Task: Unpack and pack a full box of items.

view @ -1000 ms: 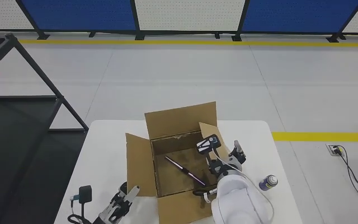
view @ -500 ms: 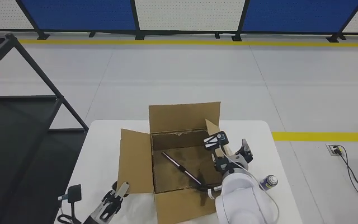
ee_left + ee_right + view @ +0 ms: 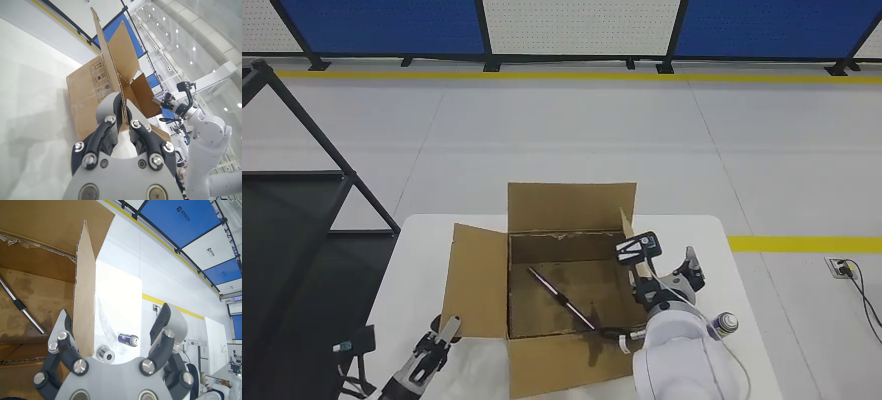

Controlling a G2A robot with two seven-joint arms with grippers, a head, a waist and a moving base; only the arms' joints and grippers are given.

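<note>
An open cardboard box (image 3: 564, 364) stands mid-table with a metal rod (image 3: 561, 296) lying slantwise on its floor. My left gripper (image 3: 445, 331) is shut on the outer edge of the box's left flap (image 3: 475, 282); in the left wrist view the fingers (image 3: 105, 106) pinch the corrugated edge of that flap (image 3: 113, 72). My right gripper (image 3: 115, 321) is open and straddles the upright right flap (image 3: 84, 291), which rests against one finger (image 3: 66, 321). The rod (image 3: 22, 308) lies inside the box.
On the white table (image 3: 422, 250), to the right of the box, lie a blue spray can (image 3: 127, 339) and a short metal cylinder (image 3: 105, 354). The can (image 3: 724, 323) sits near the table's right edge. A dark metal rack (image 3: 302, 200) stands to the left.
The left gripper has drawn the left flap outward, toward the table's left front. The right gripper has shifted right along with the right flap, which now stands more upright.
</note>
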